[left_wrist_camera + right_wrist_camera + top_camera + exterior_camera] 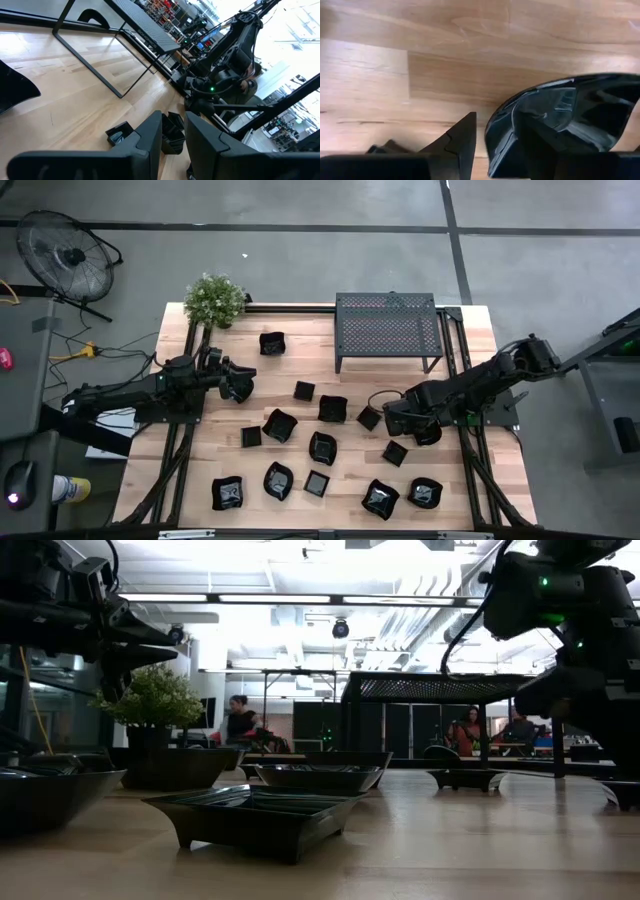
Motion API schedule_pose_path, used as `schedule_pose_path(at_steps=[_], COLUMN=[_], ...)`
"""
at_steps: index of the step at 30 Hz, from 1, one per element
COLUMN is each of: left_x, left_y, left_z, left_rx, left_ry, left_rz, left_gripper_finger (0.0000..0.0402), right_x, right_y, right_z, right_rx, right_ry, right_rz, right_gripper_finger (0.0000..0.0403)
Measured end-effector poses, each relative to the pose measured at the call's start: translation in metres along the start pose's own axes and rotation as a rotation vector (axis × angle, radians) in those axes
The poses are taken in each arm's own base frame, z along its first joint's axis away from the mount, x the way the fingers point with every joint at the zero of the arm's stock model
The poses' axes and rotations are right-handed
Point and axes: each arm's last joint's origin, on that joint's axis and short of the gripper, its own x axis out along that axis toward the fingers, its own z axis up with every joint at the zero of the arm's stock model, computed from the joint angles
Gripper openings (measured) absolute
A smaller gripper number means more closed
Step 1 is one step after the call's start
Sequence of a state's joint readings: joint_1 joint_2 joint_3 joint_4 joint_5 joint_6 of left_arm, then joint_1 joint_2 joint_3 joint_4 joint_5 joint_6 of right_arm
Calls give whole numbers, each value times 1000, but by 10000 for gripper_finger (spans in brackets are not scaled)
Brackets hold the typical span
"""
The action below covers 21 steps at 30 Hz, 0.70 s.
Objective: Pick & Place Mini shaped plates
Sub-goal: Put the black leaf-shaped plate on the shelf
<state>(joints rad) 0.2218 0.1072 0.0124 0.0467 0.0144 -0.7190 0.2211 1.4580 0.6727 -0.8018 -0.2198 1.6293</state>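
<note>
Right end effector (pixel 392 417) low over table, fingers parted; left end effector (pixel 240 385) raised, fingers narrowly apart.

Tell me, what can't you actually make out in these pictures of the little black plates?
- High view: the right end effector covers whatever it hangs over; each mini plate's rim shape is too small.
- Right wrist view: one plate is cut off by the picture's edge and partly hidden behind a finger.
- Low view: the rack hides what lies behind it.

Light wooden table (pixel 300 360). Black perforated rack (pixel 387 327) at far edge; potted plant (pixel 214 300) left of rack; small black plates (pixel 279 424) scattered in front of rack.
</note>
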Motion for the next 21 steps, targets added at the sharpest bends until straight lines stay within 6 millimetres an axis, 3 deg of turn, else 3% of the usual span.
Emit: schedule_pose_path(at_steps=[21], left_x=[0], left_y=[0], left_z=[0], left_rx=[0], left_ry=[0], left_rz=[0], left_gripper_finger=[81], right_x=[-1], right_y=[-3], right_z=[-1], right_rx=[12], right_ry=[11], right_rz=[-18], right_gripper_finger=[120])
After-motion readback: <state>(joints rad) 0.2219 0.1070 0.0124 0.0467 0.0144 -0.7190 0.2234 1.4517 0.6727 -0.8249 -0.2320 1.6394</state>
